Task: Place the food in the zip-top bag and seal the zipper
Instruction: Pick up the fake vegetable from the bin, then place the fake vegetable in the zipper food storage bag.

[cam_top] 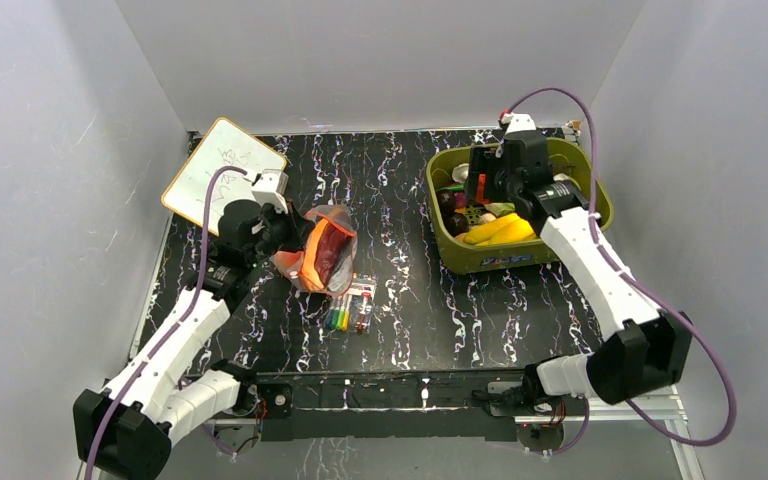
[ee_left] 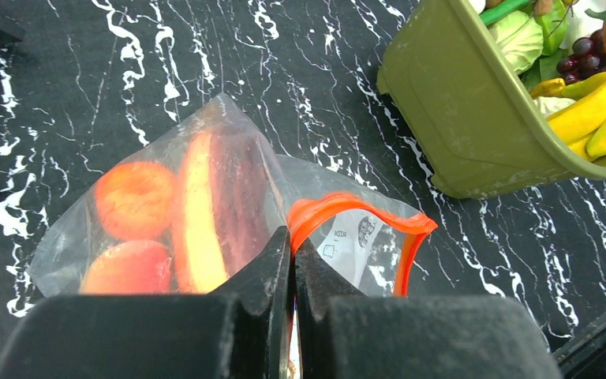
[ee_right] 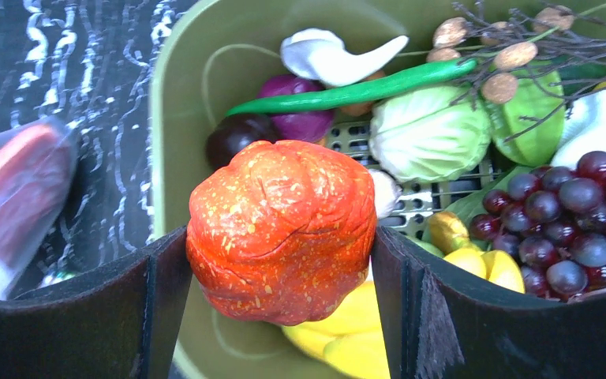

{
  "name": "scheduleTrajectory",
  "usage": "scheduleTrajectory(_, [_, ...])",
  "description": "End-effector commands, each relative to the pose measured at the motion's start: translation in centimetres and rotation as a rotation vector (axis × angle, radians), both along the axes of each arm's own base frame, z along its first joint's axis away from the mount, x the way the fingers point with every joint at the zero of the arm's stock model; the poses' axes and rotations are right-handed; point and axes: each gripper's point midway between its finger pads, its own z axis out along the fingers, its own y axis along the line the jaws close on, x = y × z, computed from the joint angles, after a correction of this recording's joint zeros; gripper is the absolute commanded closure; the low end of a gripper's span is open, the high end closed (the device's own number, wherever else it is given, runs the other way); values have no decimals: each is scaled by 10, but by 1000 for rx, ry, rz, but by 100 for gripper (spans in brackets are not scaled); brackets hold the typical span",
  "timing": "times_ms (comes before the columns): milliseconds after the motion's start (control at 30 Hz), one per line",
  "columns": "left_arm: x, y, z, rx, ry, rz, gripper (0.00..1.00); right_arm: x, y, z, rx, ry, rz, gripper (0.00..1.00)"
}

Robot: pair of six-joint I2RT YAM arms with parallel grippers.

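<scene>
Left gripper point(ee_left: 293, 246), fingers pressed together on the zipper point(ee_left: 355, 202), holds the bag point(ee_left: 71, 237) open at the table's point(cam_top: 400, 200) left-centre, with orange and purple food point(ee_left: 205, 213) already inside. Far right, the right gripper point(ee_right: 282, 276) pinches an orange pumpkin point(ee_right: 282, 221) over the bin point(ee_right: 166, 158), where more lies. Sealing is not yet done.

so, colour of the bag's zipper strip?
The clear bag's zipper strip is red-orange; clearest in left wrist view.

Speckled orange pumpkin point(ee_right: 282, 229), olive-green bin point(ee_right: 205, 79)
</scene>
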Motion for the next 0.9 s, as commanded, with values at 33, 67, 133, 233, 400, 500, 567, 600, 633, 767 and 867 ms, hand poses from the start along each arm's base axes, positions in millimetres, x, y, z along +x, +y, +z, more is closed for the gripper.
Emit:
scheduleTrajectory(33, [2, -12, 20, -85, 22, -19, 100, -26, 35, 37, 179, -92, 123, 53])
scheduleTrajectory(67, [3, -12, 21, -97, 34, -8, 100, -30, 41, 42, 203, -102, 140, 54])
scheduleTrajectory(133, [5, -12, 18, -106, 66, 14, 100, -38, 53, 50, 244, -119, 179, 54])
scheduleTrajectory(233, [9, -9, 12, -90, 117, 46, 100, -50, 74, 57, 302, -130, 243, 54])
scheduleTrajectory(400, [16, -4, 8, -68, 141, 90, 100, -73, 122, 66, 396, -157, 352, 53])
scheduleTrajectory(500, [19, -6, 15, -84, 135, 93, 100, -88, 156, 70, 452, -166, 426, 53])
scheduleTrajectory(567, [20, -10, 20, -100, 135, 80, 100, -99, 179, 75, 482, -179, 477, 53])
scheduleTrajectory(600, [20, -12, 22, -107, 138, 71, 100, -103, 188, 77, 492, -183, 496, 53])
scheduleTrajectory(633, [19, -14, 24, -113, 139, 62, 100, -110, 199, 79, 506, -183, 523, 53])
scheduleTrajectory(767, [13, -18, 27, -133, 145, 34, 100, -123, 228, 82, 562, -193, 588, 53])
scheduleTrajectory(867, [8, -19, 26, -140, 151, 26, 100, -133, 248, 75, 629, -193, 624, 53])
